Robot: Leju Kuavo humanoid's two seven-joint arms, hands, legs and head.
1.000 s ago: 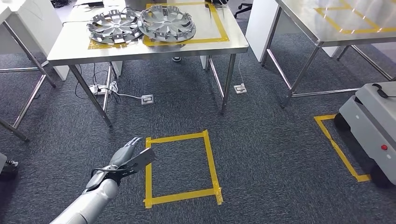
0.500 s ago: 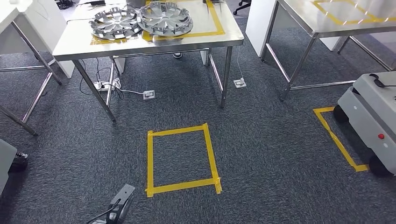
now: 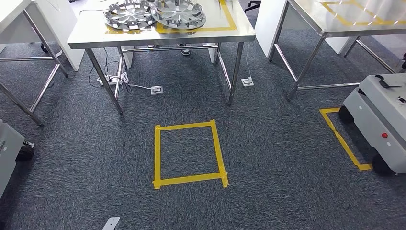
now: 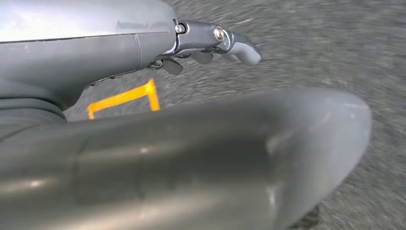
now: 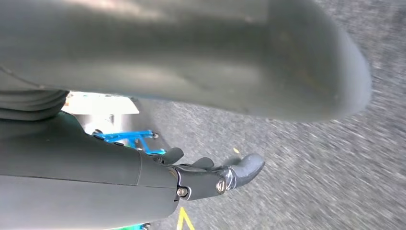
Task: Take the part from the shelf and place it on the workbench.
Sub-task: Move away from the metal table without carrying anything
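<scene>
Both arms hang at the robot's sides while it stands on grey carpet facing a steel desk [image 3: 95, 40] across the room. The left hand [image 4: 210, 43] holds nothing, its fingers [image 4: 242, 50] loosely spread over the carpet; the right hand [image 5: 210, 177] is likewise empty, fingers apart and a little curled. Two silver wheel-cover parts [image 3: 155, 13] lie side by side near the desk's front edge, toward its left side, overlapping at their rims, partly inside a yellow tape outline. No shelf shows from here, so the step in hand looks like walking, either toward the pickup or away from a finished placement; I cannot tell which. A yellow tape square [image 3: 189, 153] on the carpet before the desk seems a standing mark. To do this well, step squarely into it, steer well clear of the grey wheeled cart [image 3: 380, 124] on the right, and keep the arms low.
</scene>
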